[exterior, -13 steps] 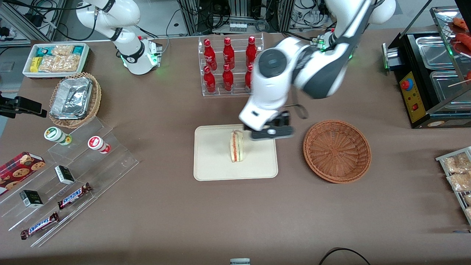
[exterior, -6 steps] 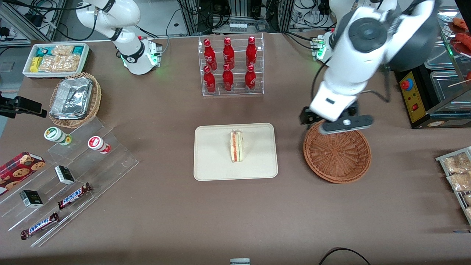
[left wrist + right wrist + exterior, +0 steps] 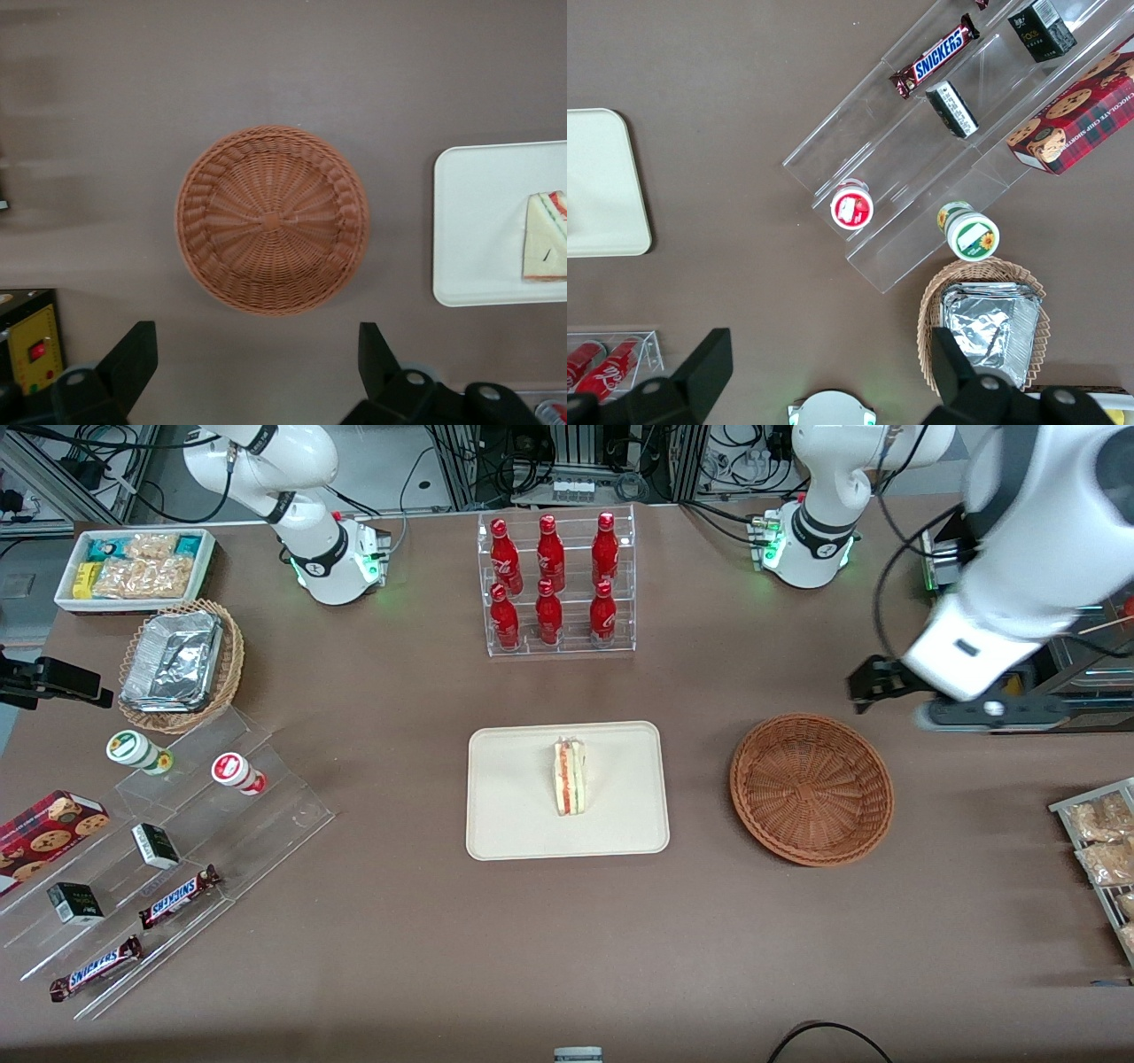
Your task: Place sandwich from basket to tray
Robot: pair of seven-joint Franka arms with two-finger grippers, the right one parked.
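The sandwich (image 3: 570,778) (image 3: 542,251), a pale wedge with red and green layers, stands on its edge near the middle of the cream tray (image 3: 514,815) (image 3: 478,221). The reddish-brown wicker basket (image 3: 811,788) (image 3: 273,220) sits beside the tray, toward the working arm's end, with nothing in it. My gripper (image 3: 921,701) (image 3: 255,359) hangs high above the table, past the basket toward the working arm's end and a little farther from the front camera. Its fingers are spread wide and hold nothing.
A rack of red bottles (image 3: 554,584) stands farther back than the tray. A black appliance (image 3: 1028,646) and a rack of snack packets (image 3: 1099,841) sit at the working arm's end. A clear stepped display (image 3: 177,841), a foil-filled tan basket (image 3: 182,664) and a white snack box (image 3: 133,567) lie at the parked arm's end.
The gripper left the sandwich standing on the tray, swept over the basket and now hangs past it near the black appliance. The sandwich has not moved.
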